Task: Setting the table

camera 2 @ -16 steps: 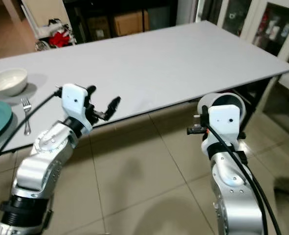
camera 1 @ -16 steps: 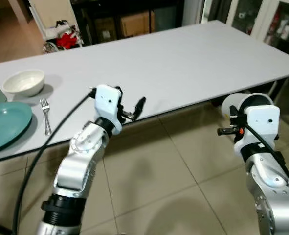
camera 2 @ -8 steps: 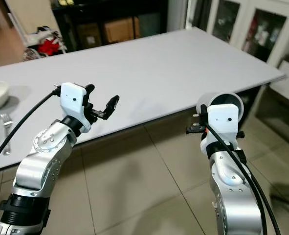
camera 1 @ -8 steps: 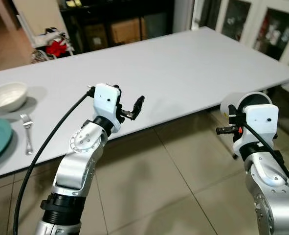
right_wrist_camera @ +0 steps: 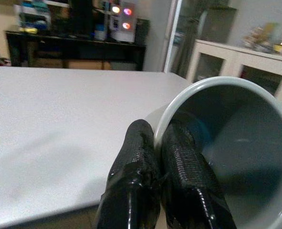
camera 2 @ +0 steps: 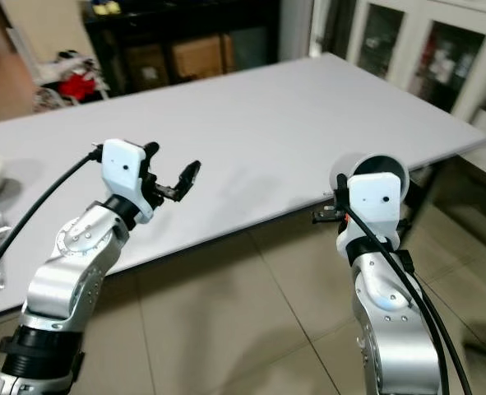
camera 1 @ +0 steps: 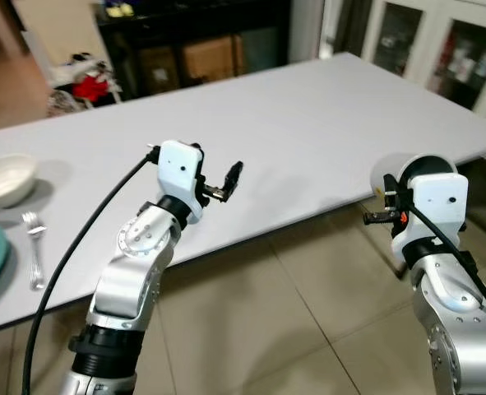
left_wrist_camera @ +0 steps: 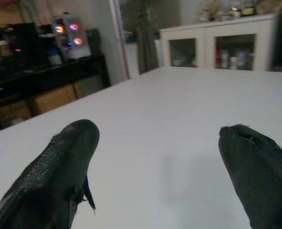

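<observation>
Pale grey-blue cup (right_wrist_camera: 225,143) tipped sideways, rim pinched by right claw (right_wrist_camera: 162,157).

Both arms are built of rounded silver segments with a brushed metal shine, joined by black collars. The left arm (camera 1: 136,271) has a ring of small screws around its elbow disc and ends in a boxy white wrist housing. A thick black cable runs from that housing down along the arm. The right arm (camera 1: 452,317) has the same white block, with a black cable and a small red mark beside it. The fingers (left_wrist_camera: 59,167) are black with a finely textured, pebbled surface.
</observation>
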### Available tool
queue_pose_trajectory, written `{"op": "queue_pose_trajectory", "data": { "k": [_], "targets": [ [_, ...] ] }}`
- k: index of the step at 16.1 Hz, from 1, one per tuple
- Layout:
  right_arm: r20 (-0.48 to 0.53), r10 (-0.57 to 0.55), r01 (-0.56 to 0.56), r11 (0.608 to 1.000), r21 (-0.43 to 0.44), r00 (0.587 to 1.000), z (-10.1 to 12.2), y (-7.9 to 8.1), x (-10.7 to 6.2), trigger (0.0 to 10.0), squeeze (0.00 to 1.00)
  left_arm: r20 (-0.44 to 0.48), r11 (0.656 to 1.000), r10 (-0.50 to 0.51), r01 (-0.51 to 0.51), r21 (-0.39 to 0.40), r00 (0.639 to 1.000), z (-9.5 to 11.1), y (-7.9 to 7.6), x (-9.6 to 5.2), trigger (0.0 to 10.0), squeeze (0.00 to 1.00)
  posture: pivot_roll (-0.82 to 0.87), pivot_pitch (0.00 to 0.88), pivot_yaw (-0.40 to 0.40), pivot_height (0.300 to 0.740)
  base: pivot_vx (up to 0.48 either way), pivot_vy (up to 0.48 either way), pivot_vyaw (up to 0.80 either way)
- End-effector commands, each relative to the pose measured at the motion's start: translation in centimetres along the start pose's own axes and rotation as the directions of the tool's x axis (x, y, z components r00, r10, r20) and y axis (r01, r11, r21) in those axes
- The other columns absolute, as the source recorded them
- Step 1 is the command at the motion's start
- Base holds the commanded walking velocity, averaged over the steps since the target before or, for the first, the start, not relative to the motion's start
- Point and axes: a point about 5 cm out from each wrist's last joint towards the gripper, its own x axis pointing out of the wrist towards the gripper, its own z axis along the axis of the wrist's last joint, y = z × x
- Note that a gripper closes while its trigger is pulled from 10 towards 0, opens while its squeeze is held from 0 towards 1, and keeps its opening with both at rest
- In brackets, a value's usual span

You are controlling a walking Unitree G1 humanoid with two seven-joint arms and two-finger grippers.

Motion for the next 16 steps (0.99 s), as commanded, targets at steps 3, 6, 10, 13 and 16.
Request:
{"op": "queue_pose_trajectory", "data": {
  "k": [3, 6, 10, 13, 16],
  "targets": [
    [0.032, 0.033, -0.034, 0.999, 0.009, 0.999, 0.61, 0.76, 0.00, 10.0, 0.00, -0.001, 0.999, 0.030, -0.030, 0.016, 1.000, 0.07, 0.94, -0.40, 10.0, 0.00, -0.05, 0.000, 0.065, 0.740, 0.344, 0.000, 0.00],
    [0.032, 0.064, -0.063, 0.998, -0.025, 0.997, 0.65, 1.04, -0.08, 10.0, 0.00, -0.001, 0.999, 0.027, -0.027, 0.019, 1.000, 0.07, 0.90, -0.40, 10.0, 0.00, -0.05, 0.000, 0.064, 0.740, 0.337, 0.000, 0.00],
    [0.028, 0.100, -0.098, 0.994, -0.047, 0.995, 0.56, 1.60, -0.15, 10.0, 0.00, 0.001, 0.999, 0.024, -0.024, 0.021, 1.000, 0.12, 0.92, -0.39, 10.0, 0.00, -0.05, 0.000, 0.064, 0.740, 0.340, 0.000, 0.40],
    [0.027, 0.094, -0.094, 0.995, -0.024, 0.995, 0.48, 1.48, -0.23, 10.0, 0.00, 0.001, 0.999, 0.022, -0.022, 0.025, 1.000, 0.08, 0.87, -0.46, 10.0, 0.00, -0.05, 0.000, 0.063, 0.740, 0.313, 0.000, 0.00],
    [0.024, 0.096, -0.095, 0.995, -0.023, 0.995, 0.43, 1.58, -0.31, 10.0, 0.00, 0.005, 1.000, 0.014, -0.015, 0.022, 1.000, 0.10, 0.77, -0.65, 10.0, 0.00, -0.04, 0.000, 0.061, 0.740, 0.000, 0.000, 0.00]
  ]
}}
